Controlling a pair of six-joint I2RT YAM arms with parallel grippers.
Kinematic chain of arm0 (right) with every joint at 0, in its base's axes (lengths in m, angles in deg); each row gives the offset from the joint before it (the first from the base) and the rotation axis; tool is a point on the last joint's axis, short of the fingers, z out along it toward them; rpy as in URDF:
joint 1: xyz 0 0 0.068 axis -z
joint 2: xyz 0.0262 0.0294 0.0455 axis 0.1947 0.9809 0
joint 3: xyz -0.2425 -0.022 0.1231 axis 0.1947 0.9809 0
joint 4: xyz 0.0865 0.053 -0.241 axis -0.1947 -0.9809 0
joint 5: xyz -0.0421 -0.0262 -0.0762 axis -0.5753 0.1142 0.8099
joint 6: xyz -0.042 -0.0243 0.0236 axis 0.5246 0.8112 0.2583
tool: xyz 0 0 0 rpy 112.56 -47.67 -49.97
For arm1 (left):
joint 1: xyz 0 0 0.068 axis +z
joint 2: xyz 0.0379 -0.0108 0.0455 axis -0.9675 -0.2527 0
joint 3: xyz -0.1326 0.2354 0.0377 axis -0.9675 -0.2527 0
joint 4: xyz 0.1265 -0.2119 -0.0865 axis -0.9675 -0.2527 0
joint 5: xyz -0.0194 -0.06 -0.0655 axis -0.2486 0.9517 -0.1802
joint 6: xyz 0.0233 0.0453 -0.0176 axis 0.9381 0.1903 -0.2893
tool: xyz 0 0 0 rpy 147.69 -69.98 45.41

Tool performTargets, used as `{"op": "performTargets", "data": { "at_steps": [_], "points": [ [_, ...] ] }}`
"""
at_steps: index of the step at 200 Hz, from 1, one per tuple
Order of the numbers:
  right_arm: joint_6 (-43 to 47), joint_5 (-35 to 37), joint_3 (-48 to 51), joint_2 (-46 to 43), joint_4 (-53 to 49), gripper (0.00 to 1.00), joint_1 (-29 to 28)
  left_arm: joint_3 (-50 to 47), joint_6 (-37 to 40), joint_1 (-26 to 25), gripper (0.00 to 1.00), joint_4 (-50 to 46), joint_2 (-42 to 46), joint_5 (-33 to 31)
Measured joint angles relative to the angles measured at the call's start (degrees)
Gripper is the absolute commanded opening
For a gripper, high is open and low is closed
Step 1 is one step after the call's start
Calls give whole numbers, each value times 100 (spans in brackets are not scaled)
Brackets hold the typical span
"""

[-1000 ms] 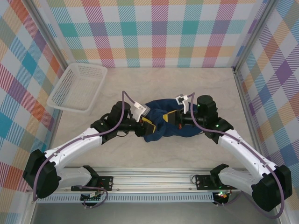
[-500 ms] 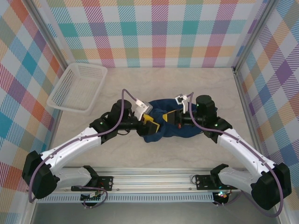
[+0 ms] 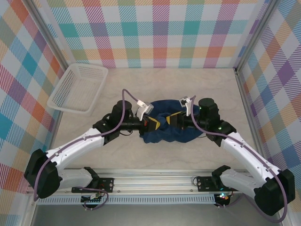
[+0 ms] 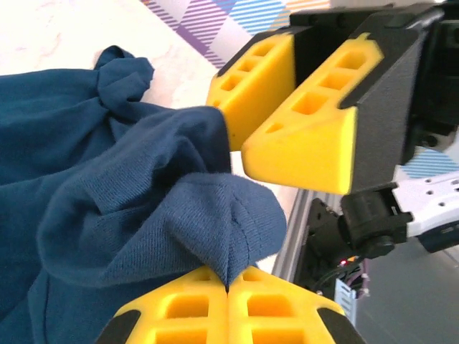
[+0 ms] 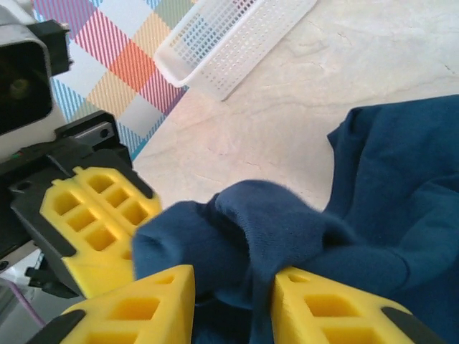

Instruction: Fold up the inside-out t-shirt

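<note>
Grip: my left end effector (image 4: 228, 290) is closed on an inside-out t-shirt (image 4: 107, 179) fold. My right end effector (image 5: 233, 279) is opening around a thicker bunch.

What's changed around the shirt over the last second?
Both grippers moved only slightly over the dark navy blue cotton t-shirt. The left gripper now pinches a fold in its fingers; the right gripper has cloth between its fingers. The white plastic mesh basket stayed put.
</note>
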Motion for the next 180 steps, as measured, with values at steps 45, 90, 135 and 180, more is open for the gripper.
{"op": "performTargets", "data": {
  "at_steps": [45,90,135,180],
  "points": [
    [199,-173,341,-33,131,43,-332,-188,-212,81,0,382,208,273],
    [518,22,439,-868,-55,42,-389,-210,-254,149,0,378,240,302],
    [601,-317,251,-474,190,43,-404,-210,-232,151,0,330,295,304],
    [575,-481,85,52,457,44,-404,-212,-170,153,0,295,337,321]
  ]
}}
